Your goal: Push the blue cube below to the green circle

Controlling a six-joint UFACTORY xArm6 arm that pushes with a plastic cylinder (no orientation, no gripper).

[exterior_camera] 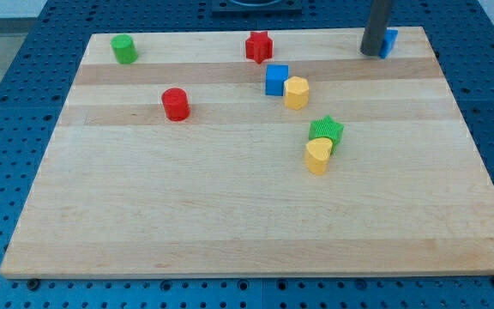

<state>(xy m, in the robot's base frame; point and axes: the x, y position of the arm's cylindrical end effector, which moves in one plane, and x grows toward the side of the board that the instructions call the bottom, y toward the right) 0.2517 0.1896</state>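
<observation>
The blue cube sits in the upper middle of the wooden board, touching a yellow hexagon block on its right. The green circle, a green cylinder, stands at the board's top left corner, far to the left of the cube. My tip rests near the board's top right edge, right against the left side of a second blue block, which it partly hides. The tip is well to the right of the blue cube and slightly above it.
A red star block is just above the blue cube. A red cylinder lies between the cube and the green cylinder, lower down. A green star and a yellow heart touch each other at centre right.
</observation>
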